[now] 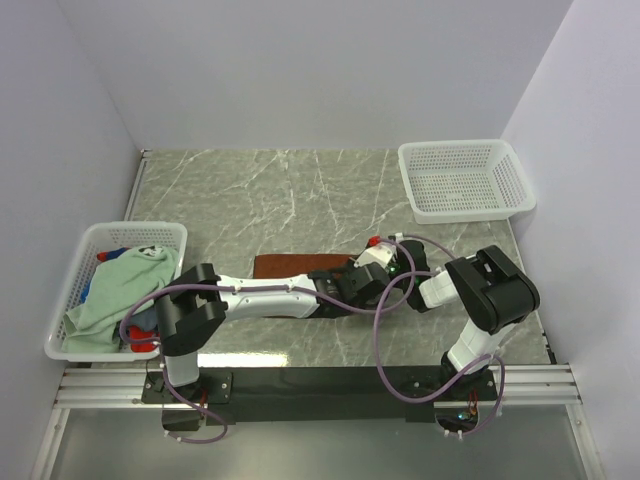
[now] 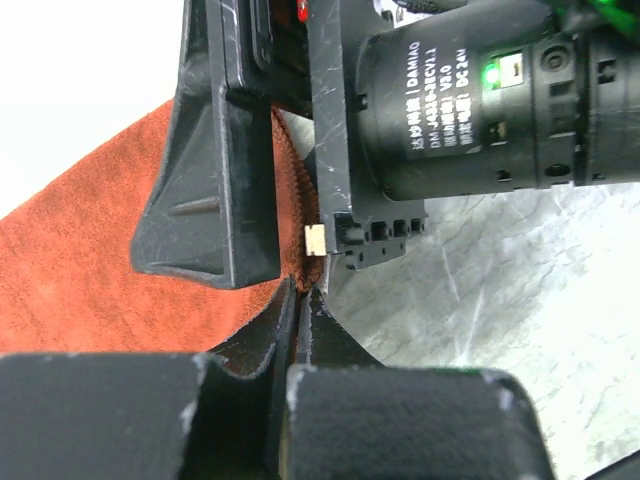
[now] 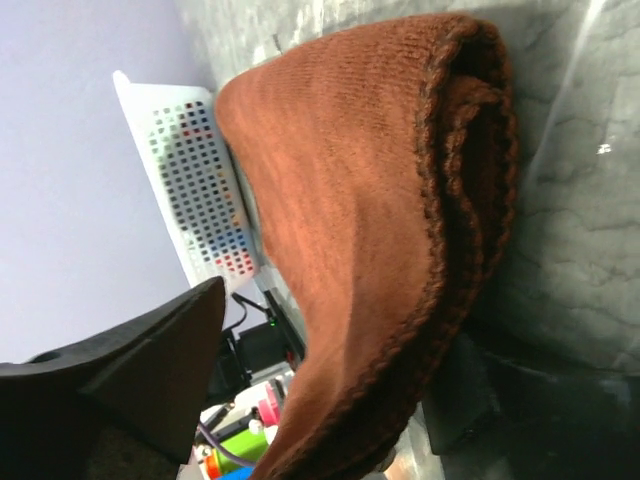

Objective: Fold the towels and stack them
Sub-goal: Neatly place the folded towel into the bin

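rust-brown towel (image 1: 290, 268): lies lengthwise left-right on bench (image 1: 250, 190) | left hand (image 2: 300, 300): clamped on its right-end hem | right hand (image 2: 288, 240): fingers apart, straddling same hem just beyond

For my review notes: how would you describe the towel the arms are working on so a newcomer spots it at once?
Start at the grey marble table. Near its front edge, in the middle, lies the towel. It is plain rust-brown and the only cloth on the table; the other towels are heaped in the white basket at the left.
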Tool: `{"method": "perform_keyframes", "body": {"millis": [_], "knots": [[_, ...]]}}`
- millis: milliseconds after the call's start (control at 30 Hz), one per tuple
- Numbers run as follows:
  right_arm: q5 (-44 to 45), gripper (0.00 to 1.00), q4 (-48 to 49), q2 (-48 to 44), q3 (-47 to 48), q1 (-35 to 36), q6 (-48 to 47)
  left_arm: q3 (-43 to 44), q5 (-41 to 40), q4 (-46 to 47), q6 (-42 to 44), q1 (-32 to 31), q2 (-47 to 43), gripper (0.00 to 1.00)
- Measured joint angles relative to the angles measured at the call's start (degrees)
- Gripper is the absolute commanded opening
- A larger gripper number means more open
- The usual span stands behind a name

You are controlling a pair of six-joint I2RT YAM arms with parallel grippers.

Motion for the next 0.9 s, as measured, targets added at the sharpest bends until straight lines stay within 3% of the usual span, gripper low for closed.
{"method": "perform_keyframes", "body": {"millis": [167, 267, 333, 400, 500, 600, 900], "knots": [[0.61, 0.49, -5.25, 0.0, 1.86, 0.04, -3.15, 0.09, 0.92, 0.04, -2.12, 0.0, 0.0, 0.06], [1.55, 0.29, -9.01, 0.0, 2.93, 0.02, -5.57, -0.11, 1.64, 0.11, -3.58, 0.0, 0.0, 0.24], [2.05, 0.09, -11.61, 0.0, 3.76, -0.09, -7.45, -0.66, 2.05, 0.11, -4.48, 0.0, -0.15, 0.43], [2.45, 0.0, -13.97, 0.0, 4.59, -0.31, -9.35, -1.22, 2.6, 0.07, -5.16, 0.0, -0.31, 0.64], [2.49, 0.0, -17.35, -0.02, 6.19, -0.61, -11.82, -1.73, 3.54, -0.04, -6.47, 0.0, -0.81, 0.79], [2.71, 0.0, -21.33, -0.04, 8.61, -1.07, -15.37, -2.45, 4.2, 0.02, -7.76, 0.04, -2.56, 0.86], [9.33, 0.0, -42.16, -0.07, 23.23, -3.06, -31.8, -12.44, 7.72, -0.09, -11.72, 6.43, -15.13, 0.91]]}}
